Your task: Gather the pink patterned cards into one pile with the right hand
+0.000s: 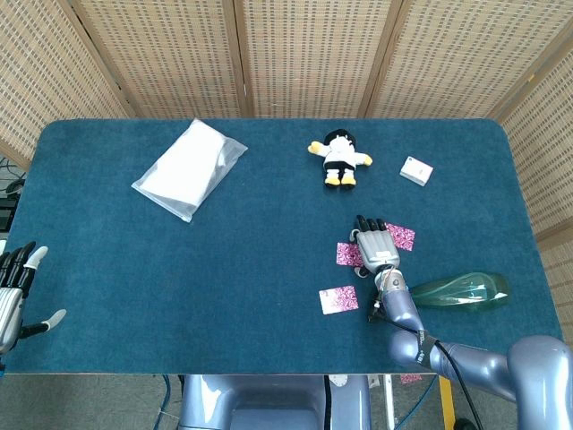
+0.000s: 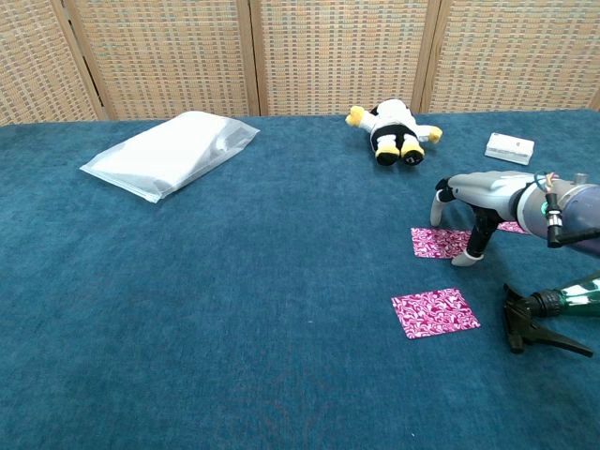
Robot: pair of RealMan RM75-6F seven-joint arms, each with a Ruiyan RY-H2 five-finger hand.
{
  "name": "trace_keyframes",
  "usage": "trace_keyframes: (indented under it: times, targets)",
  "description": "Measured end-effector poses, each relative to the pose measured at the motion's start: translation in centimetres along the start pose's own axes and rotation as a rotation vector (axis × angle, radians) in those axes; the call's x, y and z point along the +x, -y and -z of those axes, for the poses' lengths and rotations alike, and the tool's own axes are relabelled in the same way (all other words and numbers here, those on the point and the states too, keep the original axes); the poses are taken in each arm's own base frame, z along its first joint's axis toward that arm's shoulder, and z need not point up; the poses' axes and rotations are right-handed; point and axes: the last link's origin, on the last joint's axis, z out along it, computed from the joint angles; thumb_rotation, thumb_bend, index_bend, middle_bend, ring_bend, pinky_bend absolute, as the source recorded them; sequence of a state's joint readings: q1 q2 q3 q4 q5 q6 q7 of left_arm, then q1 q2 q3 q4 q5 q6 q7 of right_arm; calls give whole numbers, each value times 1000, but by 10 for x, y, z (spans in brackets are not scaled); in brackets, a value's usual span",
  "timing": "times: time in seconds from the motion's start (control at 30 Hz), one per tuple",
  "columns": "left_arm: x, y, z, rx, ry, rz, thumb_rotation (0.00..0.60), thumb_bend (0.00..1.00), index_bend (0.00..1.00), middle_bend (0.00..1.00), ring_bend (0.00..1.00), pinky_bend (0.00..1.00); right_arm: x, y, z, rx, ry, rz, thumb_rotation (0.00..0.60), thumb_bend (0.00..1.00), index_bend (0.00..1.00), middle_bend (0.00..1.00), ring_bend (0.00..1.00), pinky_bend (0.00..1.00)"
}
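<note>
- Right hand (image 1: 377, 248) – positioned palm-down over the middle pink patterned card (image 1: 347, 254), fingers spread and arched. In the chest view the right hand (image 2: 478, 199) stands on its fingertips (image 2: 473, 255), which touch the right edge of that card (image 2: 438, 242); the thumb reaches down at the card's near edge. Nothing is gripped.
- Far pink patterned card (image 1: 402, 236) – lies flat on the table just right of the hand; in the chest view only a strip of it (image 2: 513, 227) shows behind the fingers.
- Near pink patterned card (image 1: 338, 299) – lies flat, closest to the table's front edge, apart from the other two and untouched; in the chest view (image 2: 435, 311) it sits left of the spray bottle's trigger.
- Cards – three separate, not yet piled.
- Left hand (image 1: 13, 291) – at the left front corner of the table, fingers spread, holding nothing; seen in the head view only.
- Green spray bottle (image 1: 462, 289) – lies on its side right of the right forearm, its black trigger (image 2: 539, 321) visible in the chest view.
- Plush toy (image 1: 338, 158) – lies at the far centre of the blue table (image 1: 224, 269).
- Small white box (image 1: 416, 170) – right of the toy.
- Clear plastic bag (image 1: 189, 168) – far left, holding white contents.
</note>
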State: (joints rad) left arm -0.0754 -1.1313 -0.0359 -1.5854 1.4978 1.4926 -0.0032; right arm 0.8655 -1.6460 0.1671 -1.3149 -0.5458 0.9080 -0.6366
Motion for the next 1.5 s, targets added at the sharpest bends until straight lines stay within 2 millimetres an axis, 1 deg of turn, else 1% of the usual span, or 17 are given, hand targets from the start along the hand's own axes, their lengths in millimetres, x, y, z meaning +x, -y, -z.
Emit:
trace_keyframes:
  times: [0.03, 0.17, 0.27, 0.37, 0.5, 0.87, 1.5]
  targets:
    - [0, 0, 0, 0, 0, 0, 600, 0, 0, 0, 0, 0, 0, 0, 0, 0, 1, 0, 600, 260, 306, 0, 0, 0]
    - [0, 0, 0, 1, 0, 0, 600, 0, 0, 0, 0, 0, -2, 0, -2, -1, 3, -1, 600, 270, 418, 0, 0, 0]
    - [0, 0, 0, 1, 0, 0, 600, 0, 0, 0, 0, 0, -3, 0, -3, -2, 2, 2, 600, 311, 460, 0, 0, 0]
    - [0, 0, 0, 2, -1, -1, 600, 0, 0, 0, 0, 0, -5, 1, -3, -1, 2, 4, 600, 314, 487, 0, 0, 0]
    - [0, 0, 0, 1, -1, 0, 600, 0, 0, 0, 0, 0, -6, 0, -3, 2, 1, 3, 600, 337, 493, 0, 0, 0]
    - [0, 0, 0, 2, -1, -1, 600, 0, 0, 0, 0, 0, -6, -1, -2, 12, -3, -7, 600, 337, 550, 0, 0, 0]
    - [0, 0, 0, 3, -1, -1, 600, 0, 0, 0, 0, 0, -4, -3, 1, 23, -16, -16, 600, 337, 574, 0, 0, 0]
